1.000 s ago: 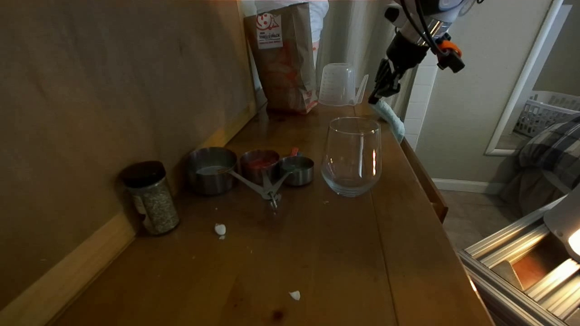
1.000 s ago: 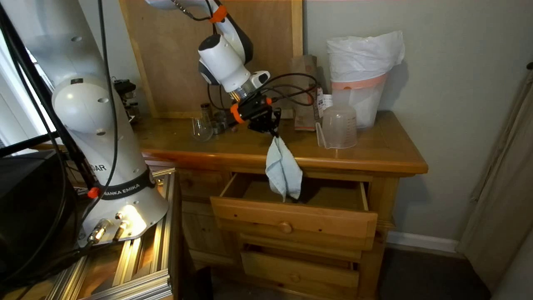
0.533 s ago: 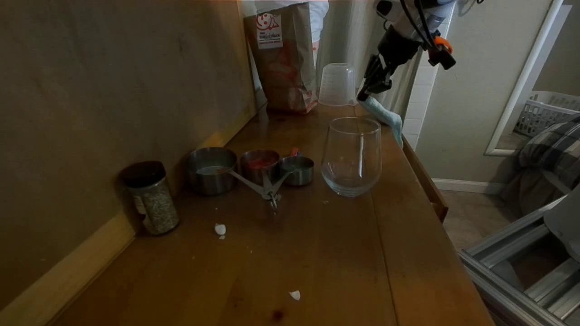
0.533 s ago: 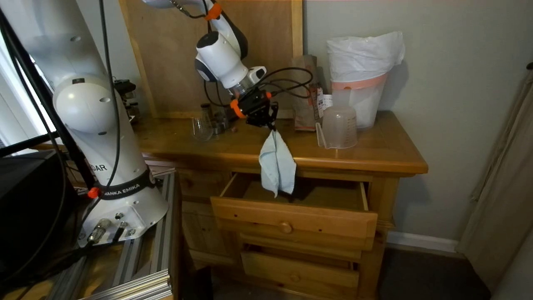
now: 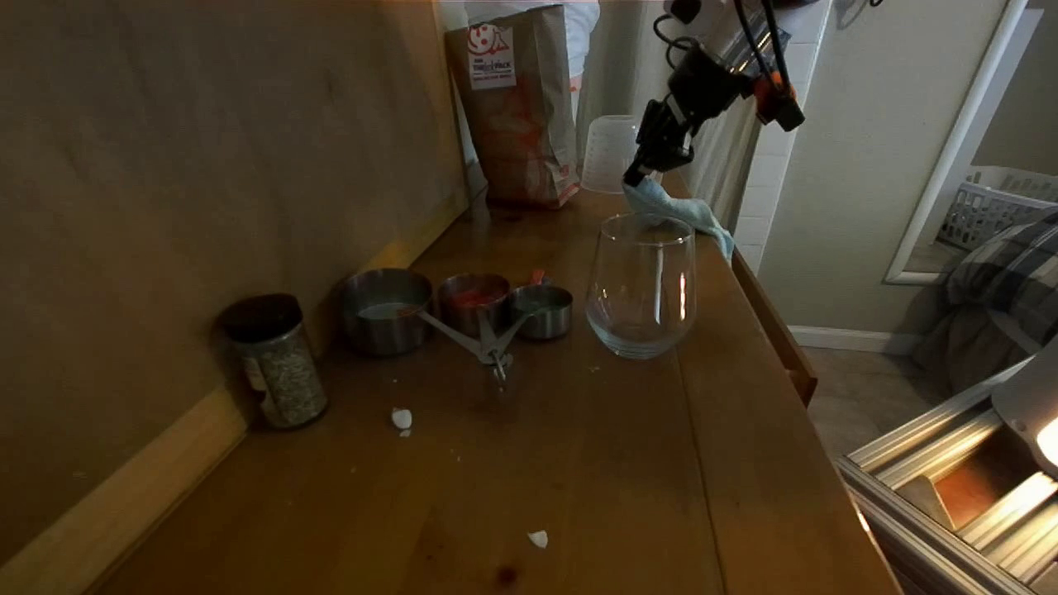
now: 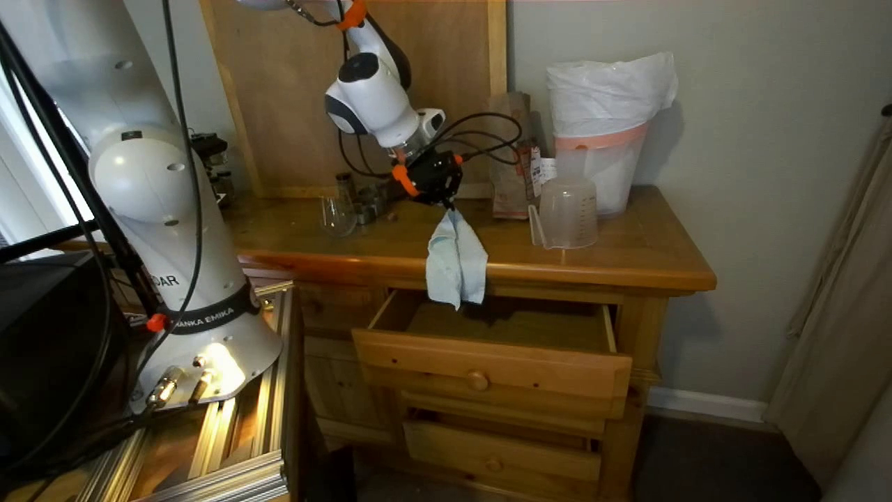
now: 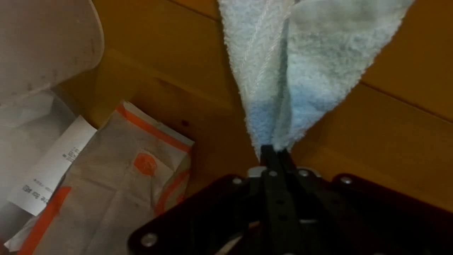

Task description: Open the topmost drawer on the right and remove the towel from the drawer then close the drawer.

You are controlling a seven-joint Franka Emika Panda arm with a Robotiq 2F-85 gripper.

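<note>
My gripper [image 6: 449,204] is shut on one end of a light blue towel [image 6: 456,258] above the tabletop. In an exterior view the gripper [image 5: 633,177] is low over the wood, and the towel [image 5: 682,208] trails over the table's front edge. In the wrist view the fingertips [image 7: 277,151] pinch the towel [image 7: 315,67], which spreads out beyond them. The top right drawer [image 6: 488,366] stands open, with the towel's lower end hanging in front of its opening; its edge also shows in an exterior view [image 5: 773,326]. The visible drawer floor is bare.
A clear glass [image 5: 640,289] and metal measuring cups [image 5: 387,318] stand on the table, with a spice jar [image 5: 277,364]. A plastic jug [image 6: 568,213], a paper bag [image 6: 510,160] and a lined bin [image 6: 606,139] stand right of the gripper. A lower drawer [image 6: 502,457] is partly open.
My gripper has moved back over the tabletop and slightly left, carrying the towel. The towel's lower end has risen slightly but still hangs in front of the open drawer. The drawer has not moved.
</note>
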